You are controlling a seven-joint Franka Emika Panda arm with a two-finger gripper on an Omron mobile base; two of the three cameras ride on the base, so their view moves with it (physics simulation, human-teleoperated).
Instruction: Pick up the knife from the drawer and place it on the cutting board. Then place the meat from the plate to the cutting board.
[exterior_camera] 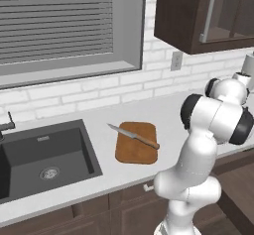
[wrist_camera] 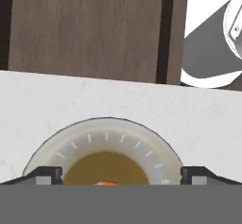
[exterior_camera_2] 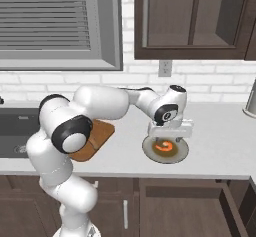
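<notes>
Right base view: the arm reaches across the white counter (exterior_camera_2: 220, 151) and holds the gripper (exterior_camera_2: 169, 139) directly above the plate (exterior_camera_2: 150, 151), which lies near the counter's front edge. The jaws stand wide apart and hold nothing. The meat (exterior_camera_2: 164, 146) lies in the darker centre of the plate, below and between the fingertips; contact with them cannot be determined. The cutting board (exterior_camera_2: 97, 136) lies to the left of the plate, well apart from it and partly hidden behind the arm. Left base view: the knife (exterior_camera: 133, 136) lies diagonally across the cutting board (exterior_camera: 136, 152), blade pointing toward the sink (exterior_camera: 44, 154) and overhanging the board's edge, brown handle toward the arm. Hand view: both fingertips (wrist_camera: 45, 175) flank the plate (wrist_camera: 106, 138), and a sliver of the meat (wrist_camera: 106, 183) shows between them.
</notes>
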